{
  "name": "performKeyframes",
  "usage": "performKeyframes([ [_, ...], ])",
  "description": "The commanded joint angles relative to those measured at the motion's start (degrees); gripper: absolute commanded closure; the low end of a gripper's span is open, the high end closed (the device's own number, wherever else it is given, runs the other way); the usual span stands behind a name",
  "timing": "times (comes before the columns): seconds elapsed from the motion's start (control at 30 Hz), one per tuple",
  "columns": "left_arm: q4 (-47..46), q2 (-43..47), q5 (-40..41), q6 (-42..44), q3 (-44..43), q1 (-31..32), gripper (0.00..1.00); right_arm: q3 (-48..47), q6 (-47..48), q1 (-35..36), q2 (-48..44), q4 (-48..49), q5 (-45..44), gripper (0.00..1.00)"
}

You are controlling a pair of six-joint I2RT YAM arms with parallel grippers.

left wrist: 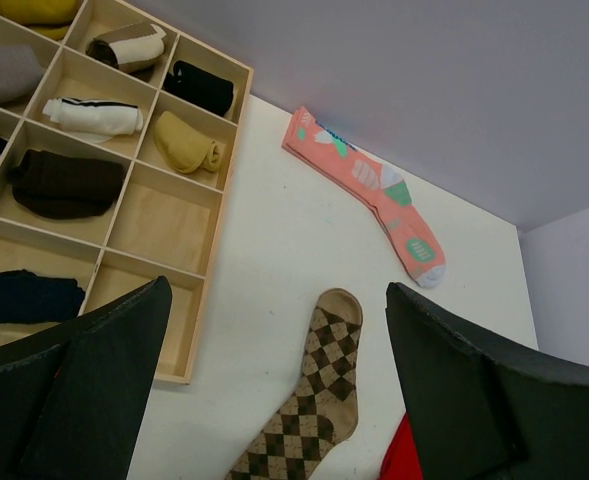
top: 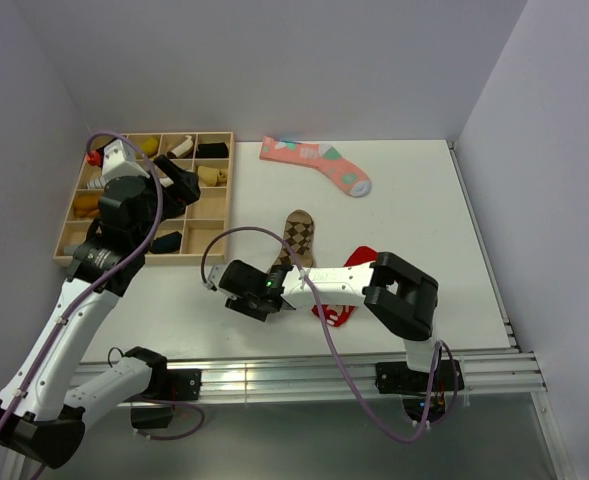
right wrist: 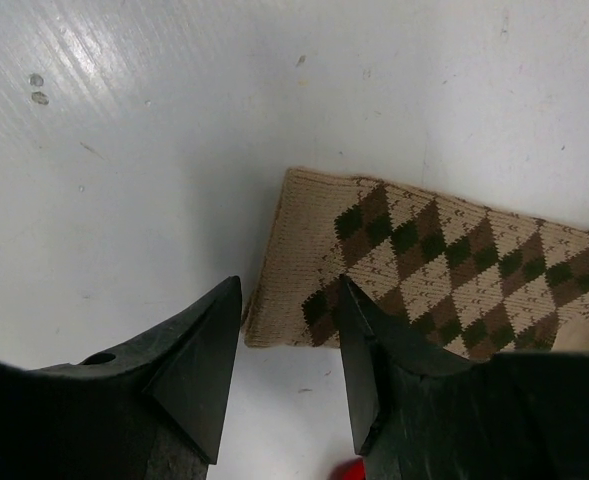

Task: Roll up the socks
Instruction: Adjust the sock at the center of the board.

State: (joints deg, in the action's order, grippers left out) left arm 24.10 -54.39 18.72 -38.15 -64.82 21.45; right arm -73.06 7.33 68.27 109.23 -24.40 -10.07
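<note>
- Right gripper (right wrist: 290,300) is standing half-open, its jaws straddling the cuff corner of the argyle sock (right wrist: 424,260).
- Left gripper (left wrist: 274,300) is hanging wide open and empty by the wooden tray (left wrist: 221,205).

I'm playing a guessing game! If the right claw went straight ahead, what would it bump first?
Probably the cuff end of the argyle sock, lying on the white table; depth is unclear.

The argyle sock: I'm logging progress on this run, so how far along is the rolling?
Done: nothing yet; the argyle sock lies flat and unrolled on the table. In hand: the right gripper is low at its cuff end, jaws apart, not yet gripping. The left gripper hangs open and empty above. Left: the grip and the whole roll.
</note>
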Motion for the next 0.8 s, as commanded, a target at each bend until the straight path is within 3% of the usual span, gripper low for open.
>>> performKeyframes([
  [0.0, -3.1, -0.4, -1.2, 1.0, 0.9, -0.4, 0.06, -0.9, -0.7, 0.0, -0.1, -0.6, 1.1, 0.5],
  [0.27, -4.2, -1.2, -1.9, 0.6, 1.9, -0.7, 0.06, -0.3, -0.2, 0.1, 1.4, -0.6, 2.8, 0.53],
  [0.53, -5.8, -1.8, -2.8, -0.5, 3.3, -1.4, 0.05, 1.7, 1.3, -2.4, 0.9, -0.1, 9.2, 0.69],
  [0.77, -8.4, -1.0, -3.8, -2.1, 6.2, -1.6, 0.07, 3.5, 5.8, -8.6, -2.7, -2.3, 26.1, 0.79],
])
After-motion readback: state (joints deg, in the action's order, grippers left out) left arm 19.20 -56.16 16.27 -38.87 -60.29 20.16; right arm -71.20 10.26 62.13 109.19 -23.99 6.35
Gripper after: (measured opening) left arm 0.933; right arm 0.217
